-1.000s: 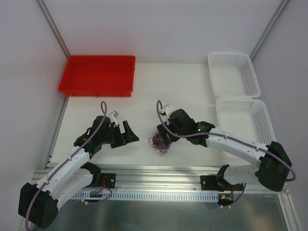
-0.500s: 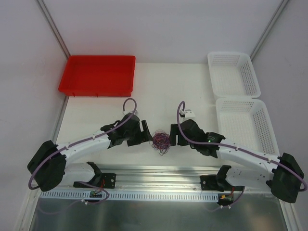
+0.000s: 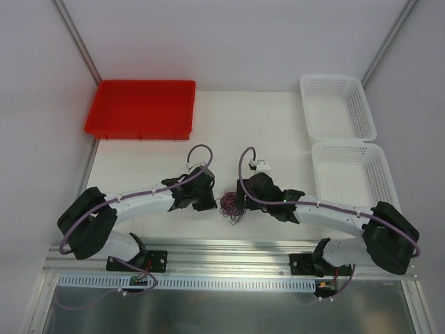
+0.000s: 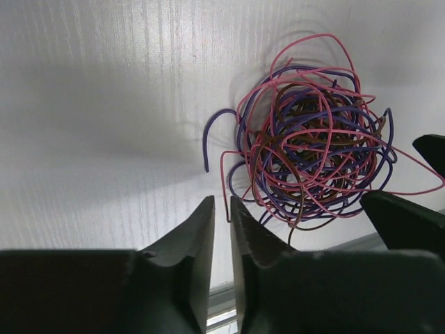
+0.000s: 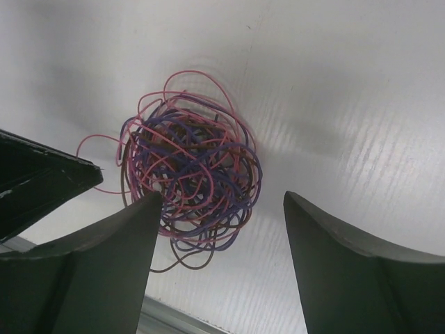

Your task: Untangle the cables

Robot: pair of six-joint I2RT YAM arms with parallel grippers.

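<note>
Cables (image 3: 230, 203): pink, purple and brown strands in one ball-shaped tangle on the white tabletop (image 3: 271, 125), near its front edge, between the two hands. Left hand (image 4: 221, 212): fingers (image 4: 195, 240) almost together, a pink strand end entering the slit; whether it is grasped cannot be told. Right hand (image 5: 222, 198): spread wide, released, just beside the tangle.

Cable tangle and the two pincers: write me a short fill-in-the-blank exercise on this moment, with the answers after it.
1. The cable tangle lies ____ the left pincer and the right pincer.
2. The pincer whose jaws stand wide apart is the ____ one.
3. The strand end closest to the left pincer's fingertips is coloured ____.
4. The flat tray is coloured ____.

Missing words: between; right; pink; red.
</note>
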